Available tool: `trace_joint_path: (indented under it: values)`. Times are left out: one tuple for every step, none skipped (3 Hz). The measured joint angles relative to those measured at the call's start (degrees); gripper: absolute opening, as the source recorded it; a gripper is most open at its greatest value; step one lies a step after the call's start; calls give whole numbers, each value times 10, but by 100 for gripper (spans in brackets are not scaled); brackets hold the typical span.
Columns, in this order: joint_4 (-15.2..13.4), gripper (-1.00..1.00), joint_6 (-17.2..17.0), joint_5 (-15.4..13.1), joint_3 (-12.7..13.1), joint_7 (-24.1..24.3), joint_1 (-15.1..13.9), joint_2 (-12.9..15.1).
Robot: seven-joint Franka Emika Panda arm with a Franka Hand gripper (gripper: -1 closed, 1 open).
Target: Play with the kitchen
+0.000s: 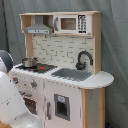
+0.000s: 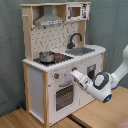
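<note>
One kitchen stands directly ahead of the gripper, which reaches its front panel beside the knobs, above the single oven door. One small pot sits higher up on the stovetop. Whether the gripper is spread or pressed together cannot be told.

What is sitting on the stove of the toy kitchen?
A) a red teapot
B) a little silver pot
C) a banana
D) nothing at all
B: a small silver pot stands on the stovetop of the kitchen, to the second exterior view's left of the sink; the first exterior view shows it too.
</note>
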Motion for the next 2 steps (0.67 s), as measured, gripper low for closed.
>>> trace_joint_path:
  values:
    - [-17,100,-1,0,0,63,4,7]
    - [-26,100,0,0,2,126,6,11]
